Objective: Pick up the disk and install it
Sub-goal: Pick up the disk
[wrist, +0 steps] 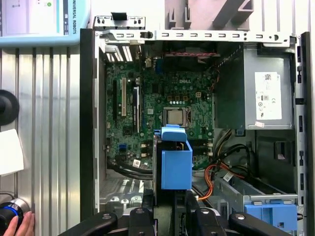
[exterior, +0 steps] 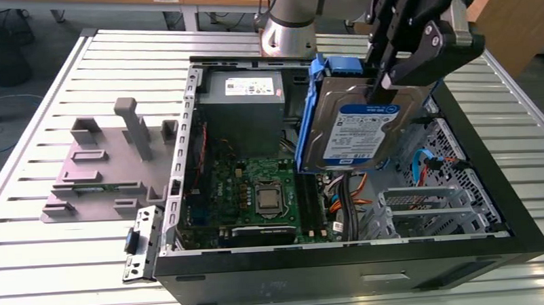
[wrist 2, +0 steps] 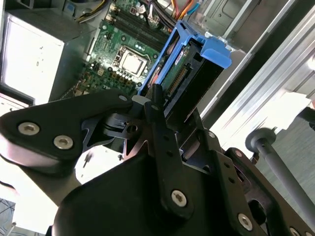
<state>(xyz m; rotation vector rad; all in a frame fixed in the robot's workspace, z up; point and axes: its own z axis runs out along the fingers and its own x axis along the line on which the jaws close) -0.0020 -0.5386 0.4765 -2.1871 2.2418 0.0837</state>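
We see bright, even room light in the exterior view: the slatted table [exterior: 59,268] gives soft glare, the disk [exterior: 357,132] shows a sheen, the PC case [exterior: 349,275] is dim inside. In the second wrist view the power supply [wrist 2: 29,59] blows out white & the black gripper [wrist 2: 170,105] goes near-silhouette. First wrist view: flat, even light w/ faint shadows.

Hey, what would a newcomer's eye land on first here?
The disk, framed in blue, hangs clamped in the tool above the open computer case. Beneath it lies the green motherboard, and a grey fixture sits on the slatted table at the exterior view's left.
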